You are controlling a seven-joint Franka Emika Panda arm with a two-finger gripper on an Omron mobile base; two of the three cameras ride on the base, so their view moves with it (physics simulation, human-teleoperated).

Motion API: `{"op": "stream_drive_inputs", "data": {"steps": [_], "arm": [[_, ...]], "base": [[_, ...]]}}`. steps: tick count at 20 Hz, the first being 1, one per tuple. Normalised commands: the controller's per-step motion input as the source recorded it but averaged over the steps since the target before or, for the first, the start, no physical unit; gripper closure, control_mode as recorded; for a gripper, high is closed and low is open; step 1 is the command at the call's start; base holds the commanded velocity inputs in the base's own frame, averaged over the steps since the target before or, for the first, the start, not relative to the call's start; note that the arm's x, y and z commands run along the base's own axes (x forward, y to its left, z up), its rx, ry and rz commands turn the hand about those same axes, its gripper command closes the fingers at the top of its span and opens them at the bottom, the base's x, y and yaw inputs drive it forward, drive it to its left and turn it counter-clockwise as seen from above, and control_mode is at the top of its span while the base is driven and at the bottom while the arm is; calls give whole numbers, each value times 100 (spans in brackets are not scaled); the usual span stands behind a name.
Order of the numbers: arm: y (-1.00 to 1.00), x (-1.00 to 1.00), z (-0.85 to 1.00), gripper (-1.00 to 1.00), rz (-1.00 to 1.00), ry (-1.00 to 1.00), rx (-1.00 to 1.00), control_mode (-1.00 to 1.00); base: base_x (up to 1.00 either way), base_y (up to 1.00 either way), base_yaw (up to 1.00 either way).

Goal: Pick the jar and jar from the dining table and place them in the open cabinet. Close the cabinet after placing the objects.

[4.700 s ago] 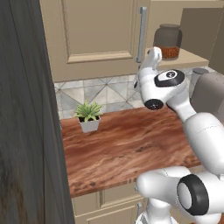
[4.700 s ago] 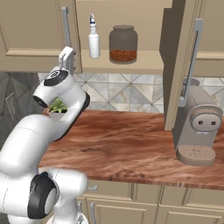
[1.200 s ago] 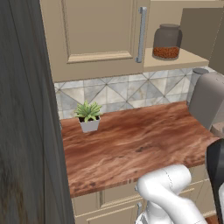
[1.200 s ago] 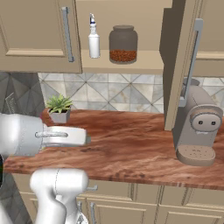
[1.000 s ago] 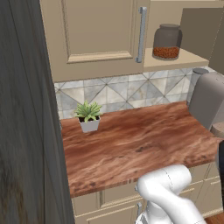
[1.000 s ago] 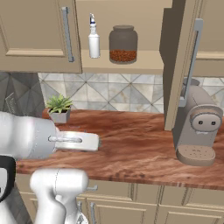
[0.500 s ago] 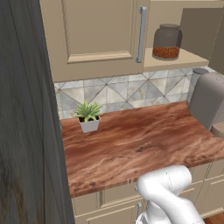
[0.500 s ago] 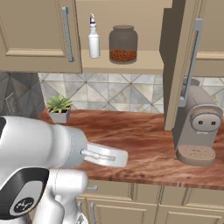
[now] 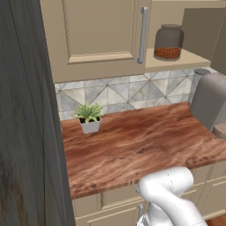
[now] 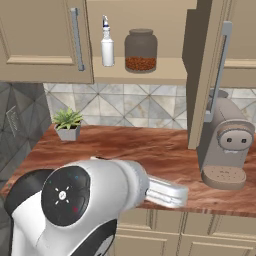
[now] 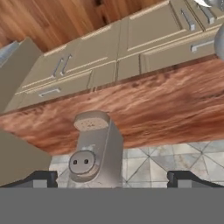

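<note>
Setting: kitchen wall of beige cabinets over a grey-tiled backsplash and a reddish wood-grain bench (image 9: 132, 145).
Claw: in the hand view the claw (image 11: 112, 177) has its two dark tips standing far apart with nothing between them; it holds nothing and looks across the bench at the coffee machine (image 11: 94, 153).
Arm: folded low in front of the bench, its white links large in the right base view.
Jar on shelf: one glass jar (image 10: 140, 50) with a dark lid and reddish-brown grains stands upright in the open cabinet (image 10: 145, 75), just beside a white spray bottle (image 10: 107, 44).
Other jar: the frames do not show where it is.
Cabinet door: the door (image 10: 207, 75) with its long silver bar handle hangs open at the right, above the coffee machine.
Bench items: a small potted plant (image 9: 89, 118) sits near the backsplash, well apart from the coffee machine.
Handling, judged: glass, so rigid, smooth, probably slippery, breakable if knocked; fairly heavy for its squat size. Best taken across the round body below the lid, kept upright.
</note>
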Motion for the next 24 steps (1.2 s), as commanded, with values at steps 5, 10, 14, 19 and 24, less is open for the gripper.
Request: {"op": "stream_drive_inputs", "data": {"steps": [5,10,14,19,24], "arm": [[-51,15,-9,-100,17,-11,10,-100],[-47,23,-9,-100,17,-14,7,-100],[-31,9,-9,-100,13,-10,11,-100],[-28,21,0,-100,7,0,13,-100],[-38,39,0,-100,8,-1,13,-100]], "base": [[0,0,0],[0,0,0],[0,0,0],[0,0,0],[0,0,0]]}}
